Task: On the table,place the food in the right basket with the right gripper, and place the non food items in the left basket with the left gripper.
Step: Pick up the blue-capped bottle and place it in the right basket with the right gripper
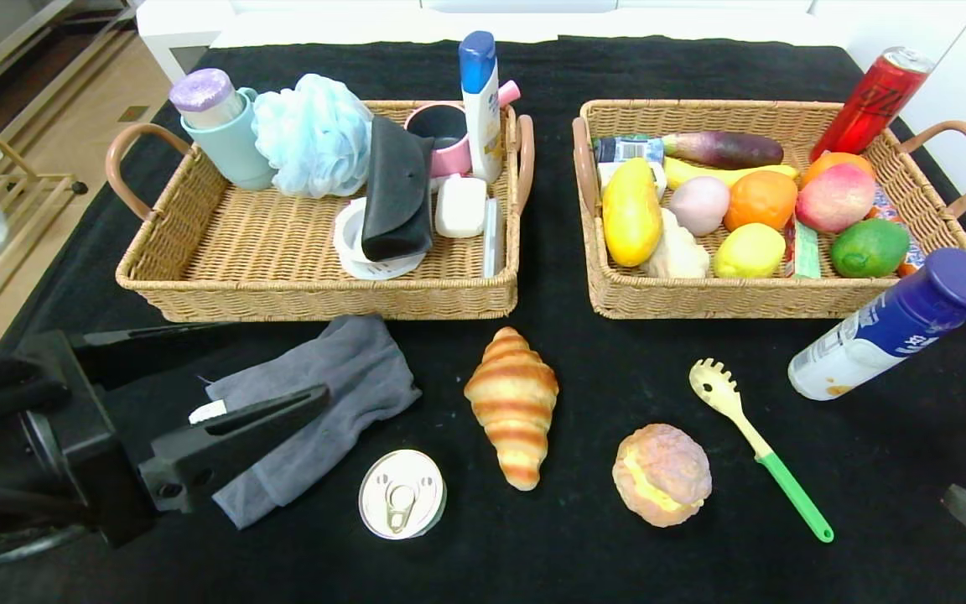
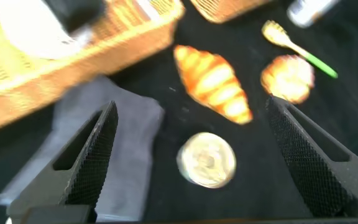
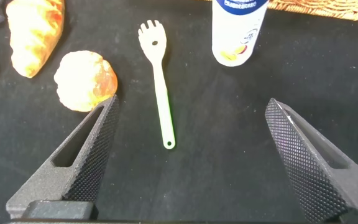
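The left gripper [image 1: 282, 419] hangs low over the near left part of the black table [image 1: 584, 554], and its two fingers stand wide apart with nothing between them. Right under it lies the grey cloth [image 1: 340, 377], and the flat round tin [image 1: 402, 493] sits just beside the cloth, nearer the robot. Only the cloth is not food, so I think it is the next thing for this claw, but the wrist view is blurry and I cannot tell for sure. To do it well, the claw should go straight down, pinch the middle of the thing, lift it high, and carry it over the rim of the left basket [image 1: 198, 289], which stands just behind the cloth. The croissant [image 1: 514, 404] lies near and should not get bumped. The right gripper [image 3: 188, 168] waits at the near right corner, fingers wide apart too, with the round bun [image 3: 84, 81] and the green-handled fork spoon [image 3: 157, 74] just ahead of it.
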